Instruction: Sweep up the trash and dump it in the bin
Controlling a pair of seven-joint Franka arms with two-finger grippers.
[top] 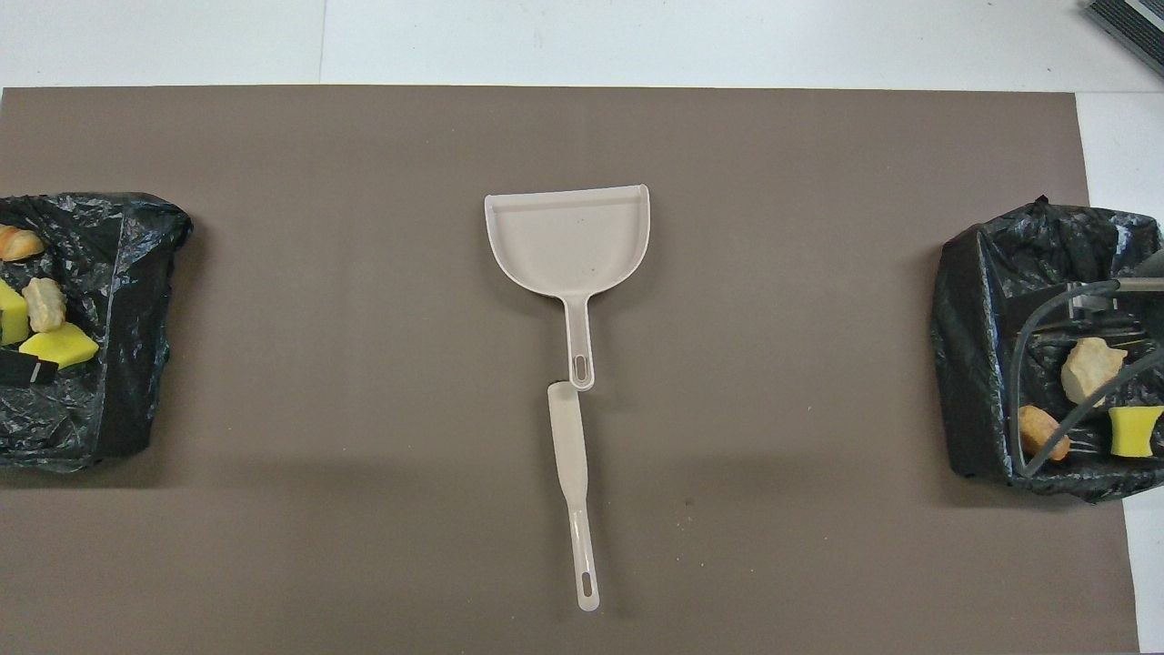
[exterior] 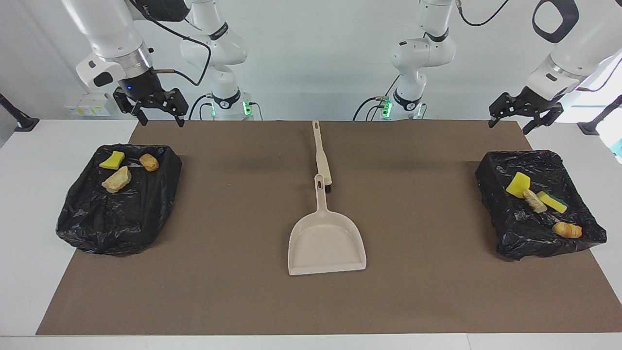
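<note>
The trash lies in two black bag-lined bins. The bin (exterior: pixel 107 228) at the right arm's end holds a yellow sponge piece (exterior: pixel 112 160), a tan lump (exterior: pixel 116 179) and an orange lump (exterior: pixel 149 162). The bin (exterior: pixel 495 180) at the left arm's end holds a yellow sponge piece (exterior: pixel 518 184), a tan lump (exterior: pixel 534 201), a green-topped sponge piece (exterior: pixel 551 201) and an orange lump (exterior: pixel 567 230). My right gripper (exterior: pixel 163 119) is open and empty, raised over its bin's edge. My left gripper (exterior: pixel 509 125) is open and empty, raised over its bin's edge.
A beige dustpan (exterior: pixel 326 243) lies flat mid-table on the brown mat (exterior: pixel 218 272), its handle pointing toward the robots. A beige-handled brush (exterior: pixel 322 155) lies in line with it, nearer the robots, its head at the dustpan's handle end. The right arm's cable (top: pixel 1046 364) hangs over its bin (top: pixel 973 346).
</note>
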